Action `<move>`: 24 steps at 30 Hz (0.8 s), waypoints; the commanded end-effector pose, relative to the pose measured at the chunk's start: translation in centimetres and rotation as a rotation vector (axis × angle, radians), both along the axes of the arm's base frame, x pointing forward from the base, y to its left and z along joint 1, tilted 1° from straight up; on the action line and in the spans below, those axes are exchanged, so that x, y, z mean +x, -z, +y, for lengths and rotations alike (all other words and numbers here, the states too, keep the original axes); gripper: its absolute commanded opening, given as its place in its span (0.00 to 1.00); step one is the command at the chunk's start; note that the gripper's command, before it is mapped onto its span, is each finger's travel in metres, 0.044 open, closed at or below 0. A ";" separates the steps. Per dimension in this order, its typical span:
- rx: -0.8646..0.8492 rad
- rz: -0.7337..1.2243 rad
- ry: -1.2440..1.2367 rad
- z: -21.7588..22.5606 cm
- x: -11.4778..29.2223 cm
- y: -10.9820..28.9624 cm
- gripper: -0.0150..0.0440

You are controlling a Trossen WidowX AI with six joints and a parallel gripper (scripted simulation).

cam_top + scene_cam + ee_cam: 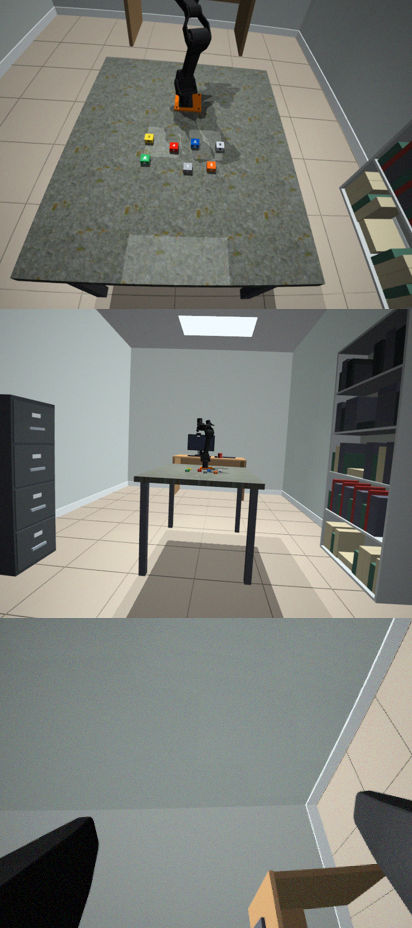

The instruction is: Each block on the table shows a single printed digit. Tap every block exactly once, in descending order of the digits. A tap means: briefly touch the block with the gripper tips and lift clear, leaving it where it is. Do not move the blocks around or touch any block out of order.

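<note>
Several small digit blocks sit on the mottled table (pixel 100 206) (pixel 229 479) in front of the arm's orange base (pixel 188 102): a yellow block (pixel 148 137), a red block marked 4 (pixel 173 146), a blue block (pixel 194 143), a white block (pixel 220 145), a green block (pixel 144 159), a grey block marked 1 (pixel 187 168) and an orange block marked 2 (pixel 211 166). The arm is folded upright. My gripper (pixel 200 423) (pixel 227 818) is open and empty, high above the table and aimed at the back wall. No block shows in the wrist view.
A wooden desk (pixel 233 461) (pixel 293 899) with a monitor and a red cup stands behind the table. A bookshelf (pixel 382 216) (pixel 362 468) lines the right wall. A filing cabinet (pixel 26 482) stands at the left.
</note>
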State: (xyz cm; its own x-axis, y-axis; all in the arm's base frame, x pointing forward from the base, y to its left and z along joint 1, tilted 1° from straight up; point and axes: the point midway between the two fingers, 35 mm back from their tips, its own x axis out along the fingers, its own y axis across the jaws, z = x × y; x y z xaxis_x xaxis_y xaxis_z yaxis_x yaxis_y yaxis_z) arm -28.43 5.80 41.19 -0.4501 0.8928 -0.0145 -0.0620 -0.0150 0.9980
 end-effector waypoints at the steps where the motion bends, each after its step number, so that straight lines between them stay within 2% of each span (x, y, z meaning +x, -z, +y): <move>1: 0.005 -0.012 -0.014 -0.3 -0.2 0.1 0.93; 3: 0.048 -0.111 -0.124 -2.6 -1.2 0.6 0.93; 7: 0.223 -0.384 -0.457 -10.4 -3.1 2.6 0.93; 12: 0.528 -0.671 -0.864 -20.6 -1.9 5.6 0.93; 18: 1.017 -0.913 -1.318 -31.4 4.4 9.8 0.93; 24: 1.632 -1.012 -1.701 -38.3 15.0 14.3 0.93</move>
State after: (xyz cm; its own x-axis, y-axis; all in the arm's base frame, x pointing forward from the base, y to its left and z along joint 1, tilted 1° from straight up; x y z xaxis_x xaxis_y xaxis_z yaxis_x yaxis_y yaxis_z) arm -17.67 -30.56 28.35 -0.7965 -0.3460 -0.4959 0.3880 -0.9214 0.0198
